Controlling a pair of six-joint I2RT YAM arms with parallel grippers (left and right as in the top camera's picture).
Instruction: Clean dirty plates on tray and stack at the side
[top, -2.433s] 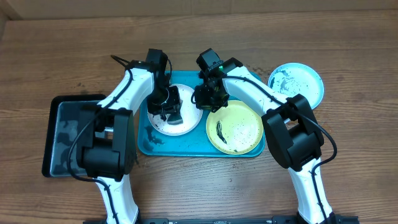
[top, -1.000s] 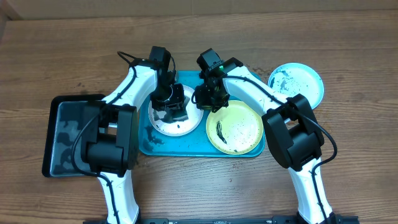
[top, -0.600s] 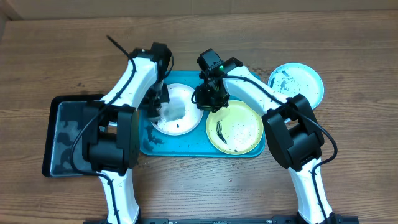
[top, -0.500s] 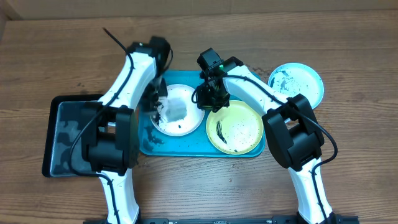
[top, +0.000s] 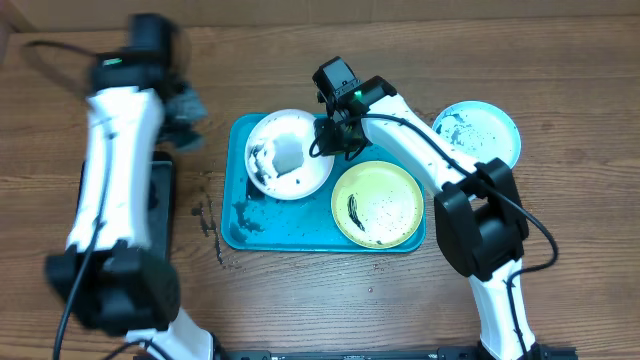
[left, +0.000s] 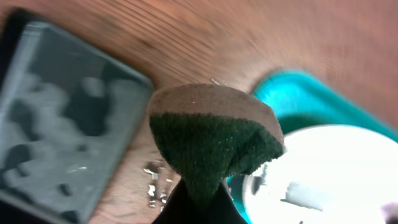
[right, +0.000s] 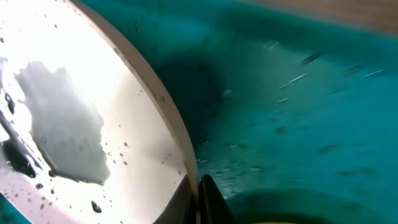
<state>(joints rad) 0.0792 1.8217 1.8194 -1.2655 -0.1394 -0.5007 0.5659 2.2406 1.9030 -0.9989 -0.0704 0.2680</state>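
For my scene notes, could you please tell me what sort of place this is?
Likely a robot lab bench staged for dishwashing: white robot arms over a wooden table, a smeared white plate, and a sponge.

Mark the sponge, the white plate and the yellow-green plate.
sponge (left: 211, 144): left wrist view, on its green scouring face.
white plate (top: 288, 155): overhead view, on its wet centre.
yellow-green plate (top: 385, 200): overhead view, on its centre.

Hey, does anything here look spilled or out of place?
Yes. Dark droplets are spattered on the wooden table just left of the turquoise tray, and a dark smear lies on the tray floor near its lower left corner. Probably dirty water from the sponge pinched in the left tool.
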